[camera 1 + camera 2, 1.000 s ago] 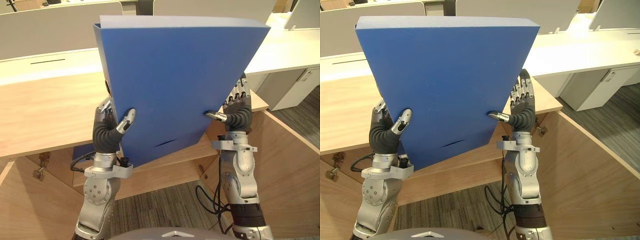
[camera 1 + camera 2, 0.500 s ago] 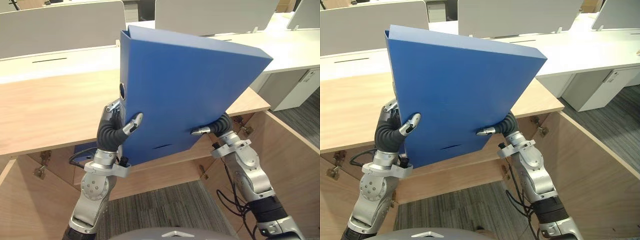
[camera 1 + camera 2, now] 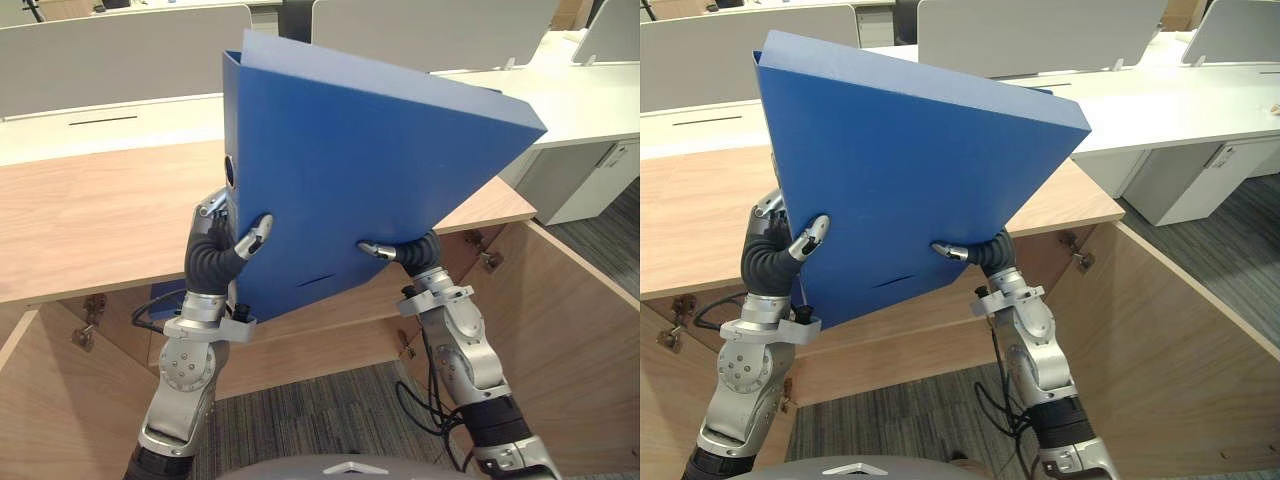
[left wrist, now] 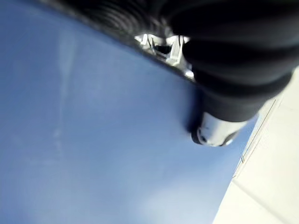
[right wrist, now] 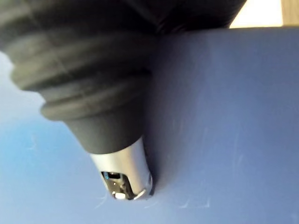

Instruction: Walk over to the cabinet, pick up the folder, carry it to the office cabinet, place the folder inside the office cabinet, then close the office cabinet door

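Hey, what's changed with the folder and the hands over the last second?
The blue folder has twisted: its top edge, level before, now slopes down to the right and its spine shows on the left. The right hand slid from the right edge inward under the lower edge, thumb on the cover. The left hand kept its grip; the wooden cabinet stayed put.

Both arms are silver-grey, with round, screwed joint discs. The left hand [image 3: 213, 262] and the right hand [image 3: 418, 250] have dark ribbed covers and silver thumbs.
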Tool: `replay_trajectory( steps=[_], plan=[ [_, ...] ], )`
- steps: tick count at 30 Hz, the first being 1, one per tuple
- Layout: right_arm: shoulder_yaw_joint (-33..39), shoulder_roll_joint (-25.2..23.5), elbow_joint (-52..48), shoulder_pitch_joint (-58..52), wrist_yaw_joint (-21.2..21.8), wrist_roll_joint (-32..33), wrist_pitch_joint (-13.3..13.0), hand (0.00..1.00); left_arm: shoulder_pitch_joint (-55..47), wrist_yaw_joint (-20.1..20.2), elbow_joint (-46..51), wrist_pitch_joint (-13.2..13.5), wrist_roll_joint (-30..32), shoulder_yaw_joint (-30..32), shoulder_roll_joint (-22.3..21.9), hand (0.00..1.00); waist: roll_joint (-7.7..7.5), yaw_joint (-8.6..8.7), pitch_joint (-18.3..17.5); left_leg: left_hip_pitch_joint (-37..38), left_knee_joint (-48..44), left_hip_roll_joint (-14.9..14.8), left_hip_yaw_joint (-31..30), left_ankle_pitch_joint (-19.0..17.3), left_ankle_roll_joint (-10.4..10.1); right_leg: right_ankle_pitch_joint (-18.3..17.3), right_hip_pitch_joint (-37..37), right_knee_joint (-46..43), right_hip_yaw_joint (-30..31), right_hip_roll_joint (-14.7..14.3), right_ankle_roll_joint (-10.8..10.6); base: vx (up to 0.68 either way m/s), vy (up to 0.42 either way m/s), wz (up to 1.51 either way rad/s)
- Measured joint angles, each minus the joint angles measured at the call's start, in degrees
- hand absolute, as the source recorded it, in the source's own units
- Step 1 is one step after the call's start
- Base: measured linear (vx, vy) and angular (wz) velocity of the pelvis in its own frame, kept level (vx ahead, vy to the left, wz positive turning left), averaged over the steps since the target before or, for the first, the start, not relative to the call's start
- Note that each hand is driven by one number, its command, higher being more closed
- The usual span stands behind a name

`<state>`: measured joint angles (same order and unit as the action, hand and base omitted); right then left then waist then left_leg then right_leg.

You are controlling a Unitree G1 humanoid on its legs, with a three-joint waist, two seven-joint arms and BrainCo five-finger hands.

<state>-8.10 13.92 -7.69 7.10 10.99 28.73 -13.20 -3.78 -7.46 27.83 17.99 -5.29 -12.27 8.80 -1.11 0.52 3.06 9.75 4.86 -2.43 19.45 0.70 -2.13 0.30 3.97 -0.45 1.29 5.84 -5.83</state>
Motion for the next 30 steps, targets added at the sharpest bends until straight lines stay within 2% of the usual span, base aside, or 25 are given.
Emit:
replay_trajectory(
  steps=[3,8,13,17,24,30],
  plan=[
    [-0.15,-2.62,0.00,-0.60,-0.49,-0.27,-0.03,1.00,-0.20,-0.98,0.00,0.32,1.22,1.19,-2.01,0.00,-0.01,-0.01,-0.12,-0.40,-0.01,-0.05,-0.69,0.32,-0.01,0.03,-0.01,0.05,-0.64,0.01,0.04,-0.01,-0.020,0.10],
    [0.59,-6.92,-0.28,-1.16,-3.81,-1.59,-0.49,1.00,-2.48,-3.41,-0.01,0.34,4.45,3.89,-3.82,0.00,0.01,0.12,-0.19,-0.60,0.00,-0.13,-1.64,0.70,-0.01,0.12,0.33,0.09,-1.67,0.04,0.17,-0.02,-0.023,0.11],
    [3.37,-8.92,-0.65,-3.43,-4.14,-2.16,-0.83,1.00,-8.68,-7.22,-0.30,0.35,6.70,14.10,-6.37,0.00,0.03,-0.28,-0.34,-0.60,0.04,-0.11,-2.73,1.09,0.05,0.11,0.99,0.20,-2.70,0.18,0.18,-0.03,-0.011,0.10],
    [5.52,-8.99,-0.92,-5.19,-5.19,-2.71,-0.85,1.00,-12.08,-8.58,-3.01,0.22,6.64,20.06,-8.70,0.00,0.06,-0.74,-0.36,-0.80,0.08,-0.01,-4.05,1.54,0.12,-0.14,1.61,0.24,-4.00,0.42,0.23,-0.02,-0.008,0.19],
    [9.33,-10.55,-0.93,-7.36,-6.35,-4.86,-0.83,1.00,-16.67,-8.90,-7.80,-1.62,6.64,25.59,-12.30,0.00,0.21,-1.58,-0.61,-1.66,0.10,-0.04,-5.67,1.82,0.00,-0.77,1.77,0.61,-5.59,0.58,0.47,-0.02,-0.006,0.12],
    [11.71,-11.29,-2.88,-9.27,-7.93,-7.32,-0.84,1.00,-19.11,-7.45,-19.13,-3.82,6.59,26.57,-13.78,0.00,0.38,-2.19,-0.94,-2.71,0.08,-0.04,-6.96,2.01,0.03,-0.42,1.78,0.96,-7.01,0.70,0.15,0.02,-0.001,0.11]
  ],
)
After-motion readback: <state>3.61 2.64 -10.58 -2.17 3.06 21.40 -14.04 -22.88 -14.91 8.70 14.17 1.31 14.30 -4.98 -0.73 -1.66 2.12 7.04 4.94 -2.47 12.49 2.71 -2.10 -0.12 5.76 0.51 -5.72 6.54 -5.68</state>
